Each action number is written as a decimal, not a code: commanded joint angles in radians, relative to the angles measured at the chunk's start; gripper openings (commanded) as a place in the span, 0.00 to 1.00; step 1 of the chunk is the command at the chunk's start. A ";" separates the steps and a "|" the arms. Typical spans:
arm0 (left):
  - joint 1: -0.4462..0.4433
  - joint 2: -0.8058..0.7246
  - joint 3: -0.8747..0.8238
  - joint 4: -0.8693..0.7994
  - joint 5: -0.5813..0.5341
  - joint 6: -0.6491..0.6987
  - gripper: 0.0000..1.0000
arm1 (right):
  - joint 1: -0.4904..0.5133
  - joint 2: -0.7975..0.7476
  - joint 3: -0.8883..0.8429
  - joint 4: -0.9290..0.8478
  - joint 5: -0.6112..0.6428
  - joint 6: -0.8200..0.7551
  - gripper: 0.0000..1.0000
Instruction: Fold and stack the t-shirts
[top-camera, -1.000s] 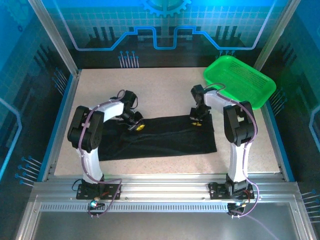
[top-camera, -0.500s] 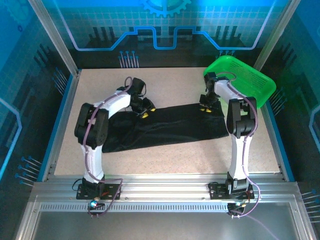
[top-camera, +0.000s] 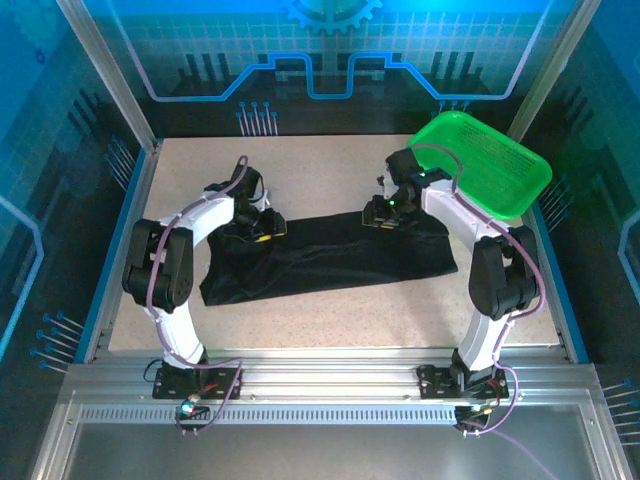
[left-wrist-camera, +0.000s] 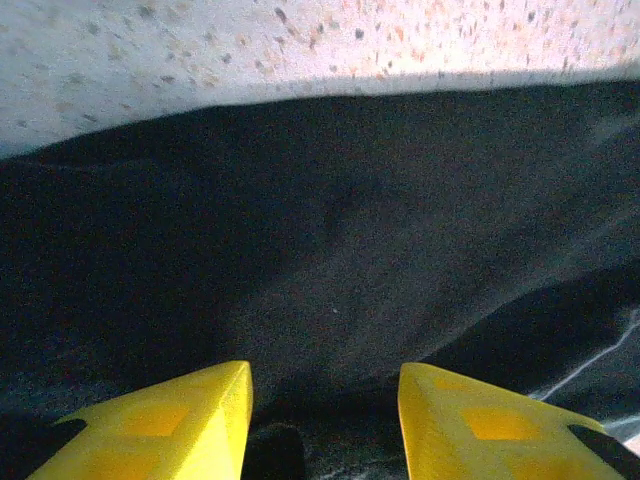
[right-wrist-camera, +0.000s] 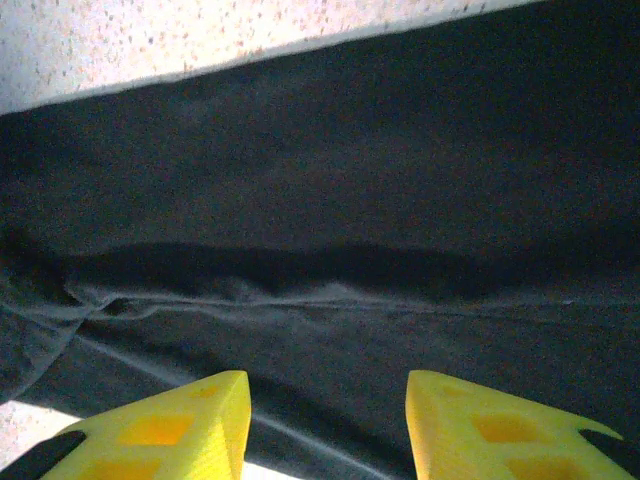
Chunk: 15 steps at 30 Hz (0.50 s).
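Note:
A black t-shirt (top-camera: 330, 258) lies folded into a long, slightly slanted strip across the middle of the table. My left gripper (top-camera: 258, 232) hovers over the strip's far left part. In the left wrist view the left gripper (left-wrist-camera: 325, 375) is open, its yellow fingers (left-wrist-camera: 190, 415) apart over the flat black t-shirt (left-wrist-camera: 330, 220) with nothing pinched. My right gripper (top-camera: 388, 215) hangs over the strip's far right part. The right gripper (right-wrist-camera: 328, 385) is also open above the t-shirt (right-wrist-camera: 330, 180), where a fold ridge runs across the cloth.
A green mesh basket (top-camera: 480, 160) sits at the far right corner, close behind the right arm. Speckled tabletop (top-camera: 320, 170) lies beyond the shirt and also in front of it. Blue rails edge the table on both sides.
Both grippers carried the shirt's edge toward the far side, then opened and let it go. The shirt now lies as a narrower strip, shifted right. Both grippers have risen.

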 joint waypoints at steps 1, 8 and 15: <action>-0.012 0.018 -0.028 0.023 0.046 0.104 0.43 | 0.006 -0.050 -0.008 0.013 -0.046 0.020 0.47; -0.030 -0.029 -0.115 0.049 0.058 0.093 0.36 | 0.006 -0.056 -0.015 0.005 -0.032 0.023 0.47; -0.055 -0.138 -0.148 0.056 0.010 -0.023 0.02 | 0.007 -0.049 -0.025 0.015 -0.036 0.033 0.46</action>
